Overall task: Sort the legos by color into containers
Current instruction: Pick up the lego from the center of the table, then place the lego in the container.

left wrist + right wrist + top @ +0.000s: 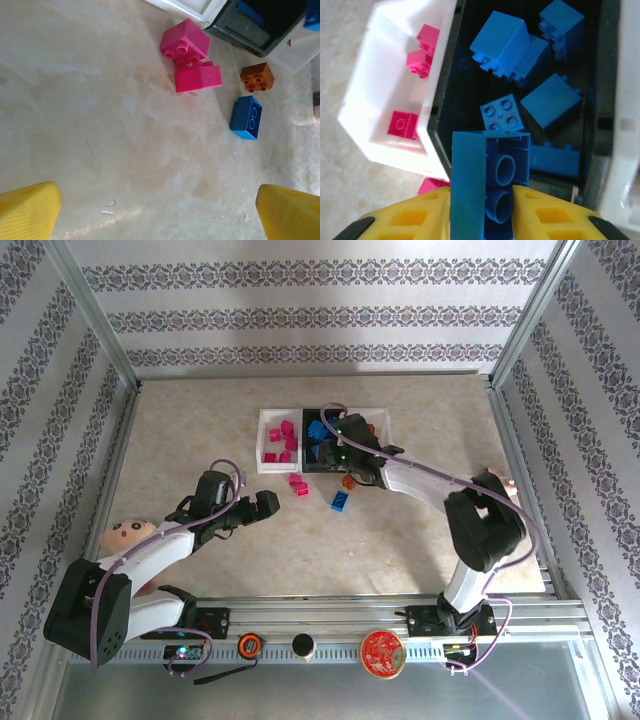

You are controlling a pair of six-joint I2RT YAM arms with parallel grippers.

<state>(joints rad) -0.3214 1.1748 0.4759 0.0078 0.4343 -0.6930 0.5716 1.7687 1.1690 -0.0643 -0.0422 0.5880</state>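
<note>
**Q:** Where is there open room on the table?

**A:** The beige marbled tabletop (200,420) is bare across its left side and its near strip. Metal frame rails (95,315) run along its edges. The left gripper (268,504) hangs over bare surface, its yellow fingers (27,210) spread wide and holding nothing. Just beyond it lie four loose studded plastic bricks near the trays' near edge: two touching magenta-pink bricks (197,79), an orange-brown brick (257,77) and a bright blue brick (246,117).

**Q:** And the trays?

**A:** Three shallow rectangular trays sit side by side at mid-table.
- The left white-translucent tray (262,440) holds pink bricks.
- The black middle tray (447,80) holds several blue bricks.
- The right white tray (380,415) is mostly hidden by the arm, so I cannot tell its contents.

The right gripper (485,220) is clamped on a held blue brick (487,170), above the black tray's near rim. The brick's hollow underside faces the wrist camera.
</note>
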